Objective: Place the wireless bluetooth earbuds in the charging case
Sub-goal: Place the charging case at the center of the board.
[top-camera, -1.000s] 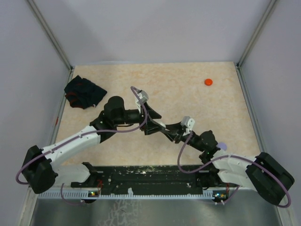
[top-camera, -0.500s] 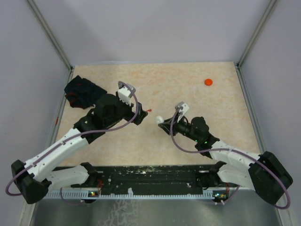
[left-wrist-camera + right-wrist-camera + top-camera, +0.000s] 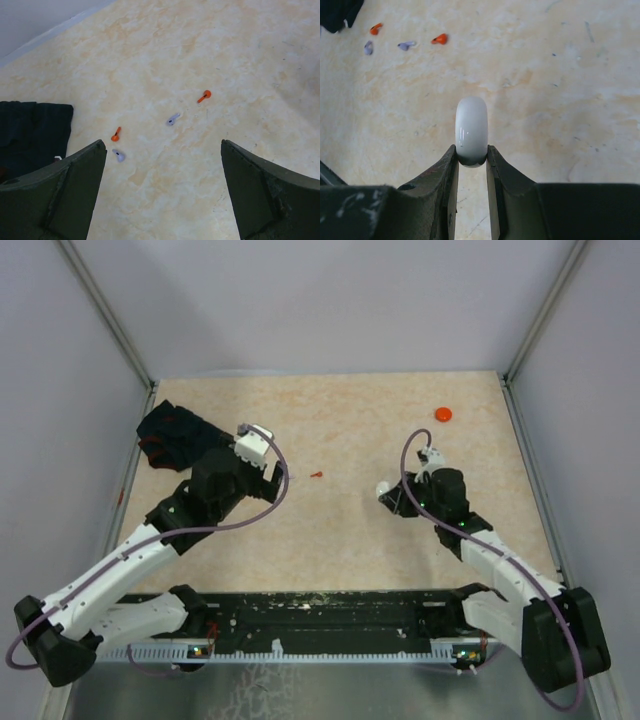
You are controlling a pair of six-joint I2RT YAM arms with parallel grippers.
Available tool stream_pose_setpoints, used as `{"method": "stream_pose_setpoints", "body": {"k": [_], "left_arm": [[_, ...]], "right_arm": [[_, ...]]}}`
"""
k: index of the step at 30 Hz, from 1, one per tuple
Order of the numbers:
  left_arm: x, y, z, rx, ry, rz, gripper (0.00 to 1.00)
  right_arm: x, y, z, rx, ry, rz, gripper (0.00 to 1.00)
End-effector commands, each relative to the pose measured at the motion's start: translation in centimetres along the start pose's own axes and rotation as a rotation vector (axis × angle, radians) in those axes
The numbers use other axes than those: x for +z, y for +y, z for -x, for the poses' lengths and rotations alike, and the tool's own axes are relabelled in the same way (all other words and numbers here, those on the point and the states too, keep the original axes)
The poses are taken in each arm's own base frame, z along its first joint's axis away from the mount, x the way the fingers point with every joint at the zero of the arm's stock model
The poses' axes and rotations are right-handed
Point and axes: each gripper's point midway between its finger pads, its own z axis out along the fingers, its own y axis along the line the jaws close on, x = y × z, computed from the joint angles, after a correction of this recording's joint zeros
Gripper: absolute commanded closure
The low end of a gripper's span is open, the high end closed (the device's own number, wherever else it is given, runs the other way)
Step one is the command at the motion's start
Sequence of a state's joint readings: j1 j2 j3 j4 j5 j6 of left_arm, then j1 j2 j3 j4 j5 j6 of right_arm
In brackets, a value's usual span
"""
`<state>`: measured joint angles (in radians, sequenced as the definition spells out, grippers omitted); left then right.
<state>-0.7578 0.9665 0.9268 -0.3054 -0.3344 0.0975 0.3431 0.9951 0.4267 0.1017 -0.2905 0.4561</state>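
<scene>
Since 1 s ago both arms had pulled apart: the L arm swung back toward the black cloth (image 3: pixel 175 435), the R arm went off to the right. L pincer (image 3: pixel 161 145) had spread, its fingers wide apart and holding nothing. R pincer (image 3: pixel 471 150) stayed clamped on the white charging case (image 3: pixel 471 122), held edge-on. Loose on the counter (image 3: pixel 350 530) ahead of the L pincer: red earbud (image 3: pixel 204 95), purple earbud (image 3: pixel 173 119), 2nd red earbud (image 3: pixel 116 134), and 2nd purple earbud (image 3: pixel 119 156) nearest the cloth.

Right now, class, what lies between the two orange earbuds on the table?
A pale purple earbud, lying a little off the straight line from the far orange earbud to the near orange earbud. The left wrist view shows it.
</scene>
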Motion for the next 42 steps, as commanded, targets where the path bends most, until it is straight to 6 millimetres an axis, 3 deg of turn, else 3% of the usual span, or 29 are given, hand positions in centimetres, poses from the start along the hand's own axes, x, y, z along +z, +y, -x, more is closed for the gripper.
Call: {"method": "stream_pose_setpoints", "body": {"k": [1,10,16,19,23,30,36,42], "left_arm": [[0.1,1.7,-0.5,0.01,-0.039,0.056,0.0],[0.1,3.4,-2.0,-0.074,-0.043,0.076,0.0],[-0.1,4.1,-2.1,-0.106,-0.063,0.085,0.0],[-0.2,4.3,-2.2,-0.112,-0.065,0.088,0.0],[-0.3,4.3,-2.0,-0.12,-0.073,0.08,0.0],[-0.6,4.5,-1.9,-0.127,-0.083,0.082,0.0],[-0.8,4.5,-1.7,-0.135,-0.093,0.077,0.0],[-1.3,4.7,-1.5,-0.137,-0.112,0.083,0.0]], "right_arm": [[-0.5,-2.1,1.9,0.14,-0.02,-0.065,1.0],[0.6,-7.5,1.7,0.296,-0.01,-0.186,1.0],[1.2,-10.6,0.2,0.386,0.054,-0.262,0.98],[1.1,-11.8,-0.5,0.426,0.064,-0.296,0.89],[0.9,-12.6,-1.0,0.441,0.083,-0.337,0.68],[-0.5,-13.6,-0.4,0.389,0.104,-0.437,0.4],[-3.2,-13.6,1.0,0.315,0.111,-0.527,0.28],[-7.6,-13.7,1.4,0.3,0.102,-0.687,0.2]]}}
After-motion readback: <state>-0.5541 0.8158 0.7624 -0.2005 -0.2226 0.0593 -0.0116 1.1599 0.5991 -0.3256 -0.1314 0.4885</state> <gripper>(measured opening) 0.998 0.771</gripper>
